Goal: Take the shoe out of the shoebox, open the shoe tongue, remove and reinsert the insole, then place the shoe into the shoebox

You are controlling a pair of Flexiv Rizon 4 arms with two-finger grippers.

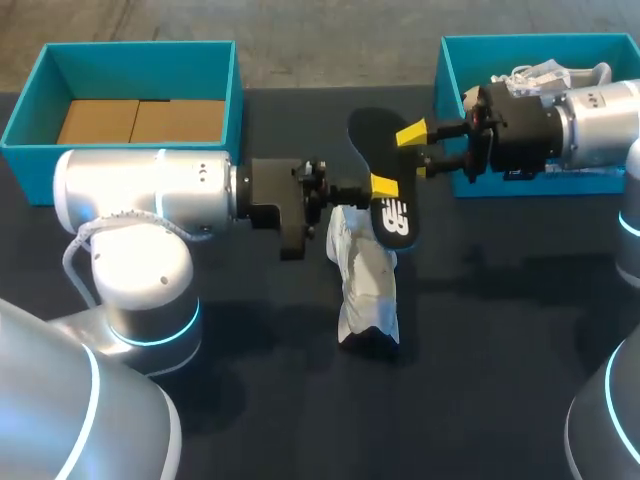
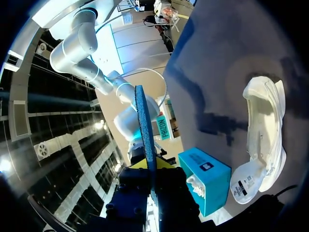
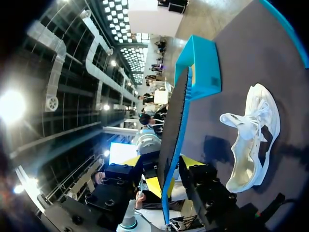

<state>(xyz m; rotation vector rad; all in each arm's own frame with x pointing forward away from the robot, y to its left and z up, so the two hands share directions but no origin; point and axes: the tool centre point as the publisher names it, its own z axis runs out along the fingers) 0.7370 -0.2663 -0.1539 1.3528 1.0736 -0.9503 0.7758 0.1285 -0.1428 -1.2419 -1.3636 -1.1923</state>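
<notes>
Head view: one thin black foam insole (image 1: 395, 222) is clamped between the closed fingers of the left gripper (image 1: 385, 187); the right gripper (image 1: 420, 148) is spread apart around its far end, not pinching it. The insole is judged light and floppy, best pinched mid-length across its flat faces. Beneath the grippers one soft white fabric shoe (image 1: 365, 285) is laid. Farther off, two teal cardboard shoeboxes are counted: left shoebox (image 1: 140, 46), right shoebox (image 1: 450, 120).
</notes>
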